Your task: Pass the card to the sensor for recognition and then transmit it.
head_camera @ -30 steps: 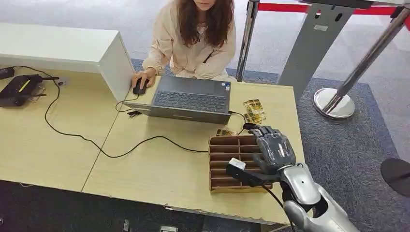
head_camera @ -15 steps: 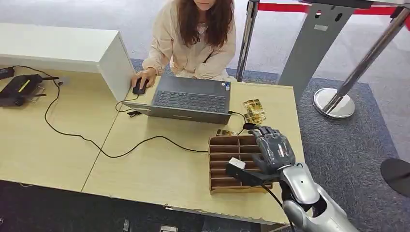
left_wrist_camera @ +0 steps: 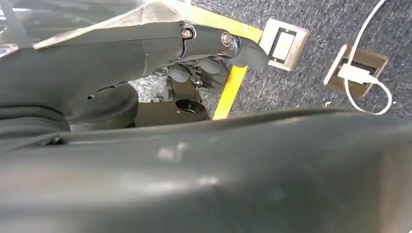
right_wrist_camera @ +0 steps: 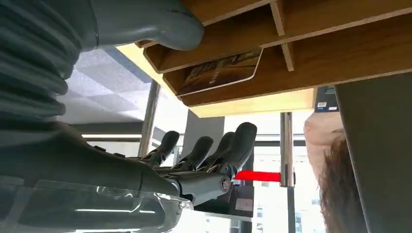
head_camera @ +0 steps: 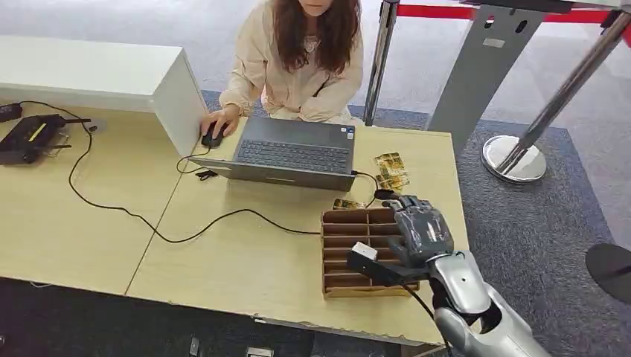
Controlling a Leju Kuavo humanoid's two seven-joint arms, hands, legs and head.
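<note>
One card point(right_wrist_camera: 221, 73) is seen in the wooden rack point(head_camera: 350, 253); the right hand point(head_camera: 420, 230) is held spread above, probably for pinching it.

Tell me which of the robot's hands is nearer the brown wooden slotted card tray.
Right. The right hand hovers directly over the brown wooden slotted card tray, fingers apart and holding nothing. The left hand hangs low beside the body, above the grey carpet, away from the tray.

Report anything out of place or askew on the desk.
A few gold cards lie loose and overlapping on the table beside the laptop, outside the wooden slotted organizer, and another card sits against its far edge. Nothing looks spilled or damaged.
</note>
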